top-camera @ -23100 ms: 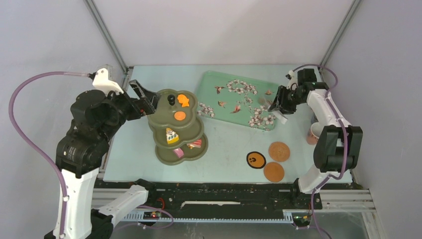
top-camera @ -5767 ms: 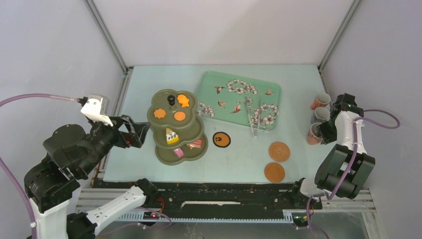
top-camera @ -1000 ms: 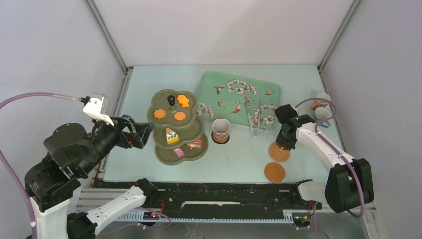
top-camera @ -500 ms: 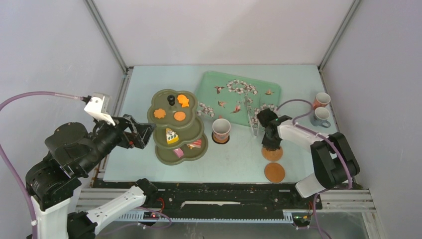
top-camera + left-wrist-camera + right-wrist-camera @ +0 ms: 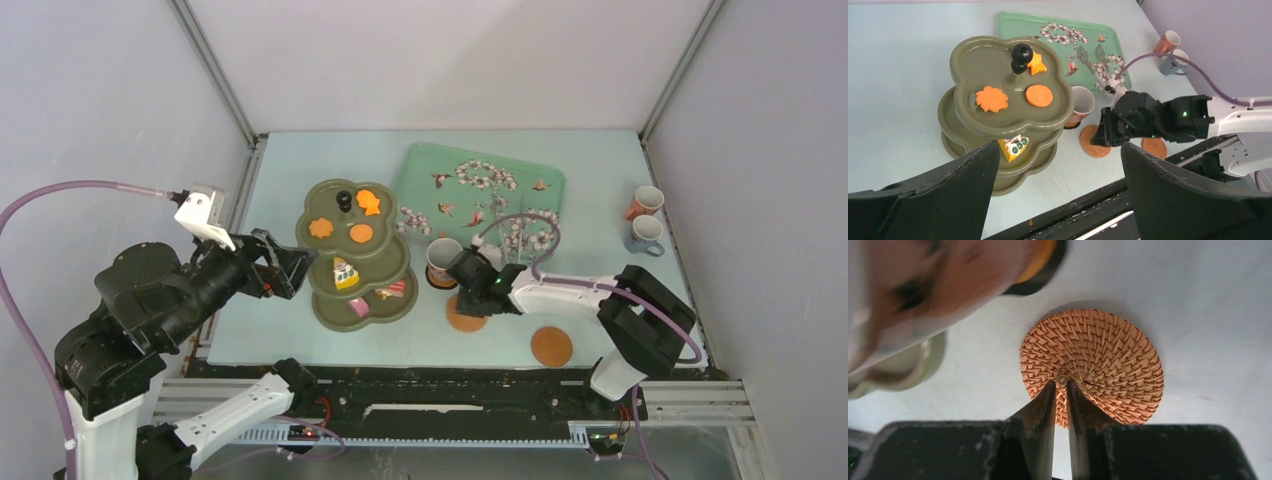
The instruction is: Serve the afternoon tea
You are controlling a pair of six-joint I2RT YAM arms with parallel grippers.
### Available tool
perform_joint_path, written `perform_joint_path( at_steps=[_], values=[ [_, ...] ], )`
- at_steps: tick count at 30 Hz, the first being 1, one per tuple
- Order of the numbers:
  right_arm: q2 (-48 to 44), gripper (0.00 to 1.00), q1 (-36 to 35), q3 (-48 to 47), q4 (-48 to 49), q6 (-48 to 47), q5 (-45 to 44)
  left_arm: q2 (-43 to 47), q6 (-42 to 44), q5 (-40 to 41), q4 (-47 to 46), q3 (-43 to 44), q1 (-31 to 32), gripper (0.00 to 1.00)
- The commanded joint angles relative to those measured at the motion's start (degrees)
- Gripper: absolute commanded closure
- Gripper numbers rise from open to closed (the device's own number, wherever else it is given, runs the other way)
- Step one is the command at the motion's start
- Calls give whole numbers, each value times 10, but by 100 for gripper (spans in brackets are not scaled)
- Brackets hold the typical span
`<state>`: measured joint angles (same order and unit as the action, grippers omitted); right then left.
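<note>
The olive three-tier stand (image 5: 355, 262) holds orange pastries (image 5: 361, 233) on the top tier, a yellow wedge (image 5: 345, 272) on the middle tier and pink and red pieces (image 5: 390, 290) on the bottom tier. One patterned cup (image 5: 443, 259) stands on a black coaster right of the stand. My right gripper (image 5: 1060, 385) is shut, its fingertips pressed down on top of a woven brown coaster (image 5: 1098, 357), low over the table just in front of that cup (image 5: 466, 316). My left gripper (image 5: 1058, 195) is open and empty, held above the stand's left front.
A second brown coaster (image 5: 551, 346) lies near the front edge. Two more cups (image 5: 645, 201) (image 5: 646, 236) stand at the far right. The mint floral tray (image 5: 455, 178) with metal tongs (image 5: 506, 238) lies behind. The right arm (image 5: 570, 292) stretches low across the table.
My right gripper has slid the woven coaster leftward from the right side to a spot just in front of the cup on the black coaster. The left arm has barely moved.
</note>
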<state>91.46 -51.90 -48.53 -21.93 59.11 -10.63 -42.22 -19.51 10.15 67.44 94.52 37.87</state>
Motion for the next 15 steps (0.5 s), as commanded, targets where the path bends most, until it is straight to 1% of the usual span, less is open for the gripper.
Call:
perform_joint_path(
  at_steps=[1,5,12,15],
  values=[
    [55,84,-58,-3,70,36,20,-12,-4,-12,-2,20,3,2],
    [80,86,-70,-27,61,45,24,-13,-6,-18,2,24,3,2],
    [60,86,-83,-27,33,47,1,-1,-15,-9,4,17,3,2],
    [49,86,-83,-27,7,55,-10,1,-18,-11,0,14,3,2]
  ],
)
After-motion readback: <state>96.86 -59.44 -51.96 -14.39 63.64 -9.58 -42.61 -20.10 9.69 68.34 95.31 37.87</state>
